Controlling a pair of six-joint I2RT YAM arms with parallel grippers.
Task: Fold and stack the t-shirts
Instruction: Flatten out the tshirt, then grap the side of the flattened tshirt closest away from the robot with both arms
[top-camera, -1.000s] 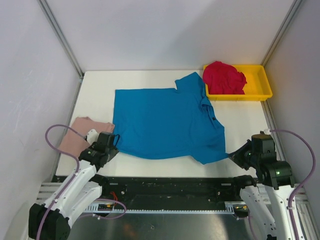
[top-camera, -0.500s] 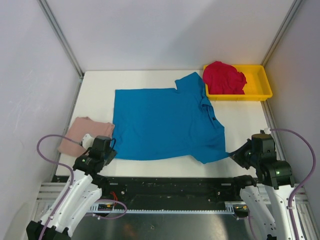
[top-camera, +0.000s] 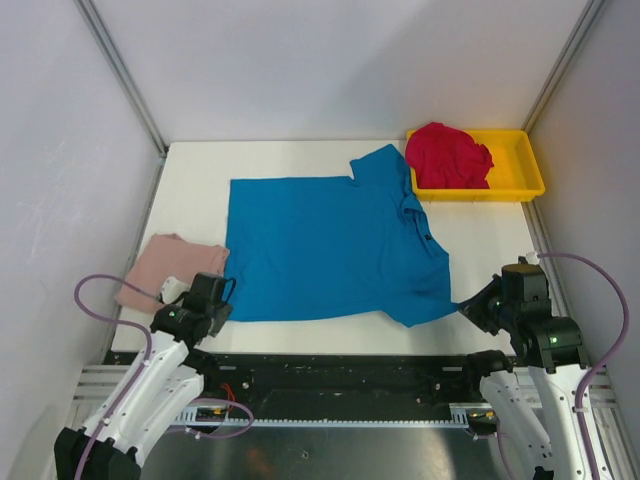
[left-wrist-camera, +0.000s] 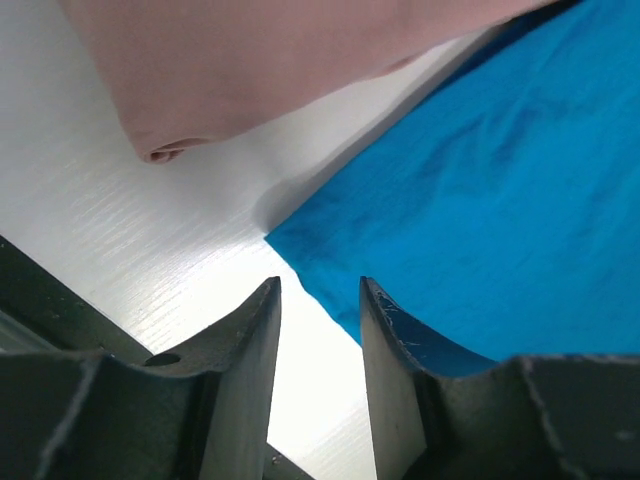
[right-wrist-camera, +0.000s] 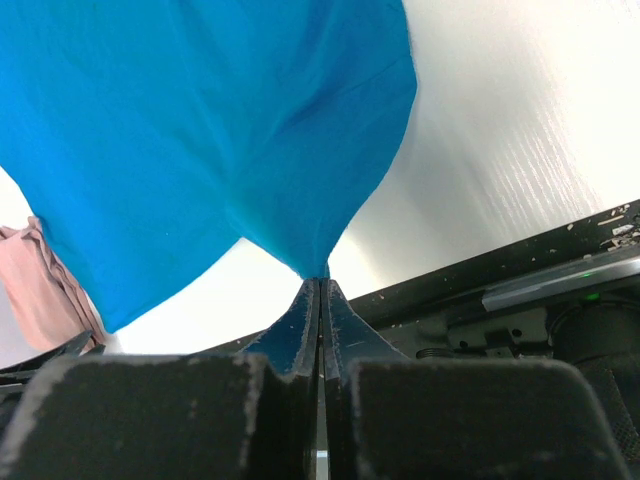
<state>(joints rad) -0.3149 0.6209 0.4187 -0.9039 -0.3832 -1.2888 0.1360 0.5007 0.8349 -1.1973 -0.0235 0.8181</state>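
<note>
Blue t-shirt (top-camera: 330, 245) lies flat on the bench (top-camera: 200, 180), its near right corner pinched tight by the right fingers (right-wrist-camera: 300, 318), its near left corner just ahead of the spread, empty left fingers (left-wrist-camera: 250, 335).

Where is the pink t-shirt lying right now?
In the top view, the pink t-shirt lies at the near-left edge of the table, just left of the spread blue t-shirt.

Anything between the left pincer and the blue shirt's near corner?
Nothing visible. The left pincer is open, with the blue shirt corner right at its tips and only bare table around it. The pink shirt lies beyond, clear of the path.
</note>
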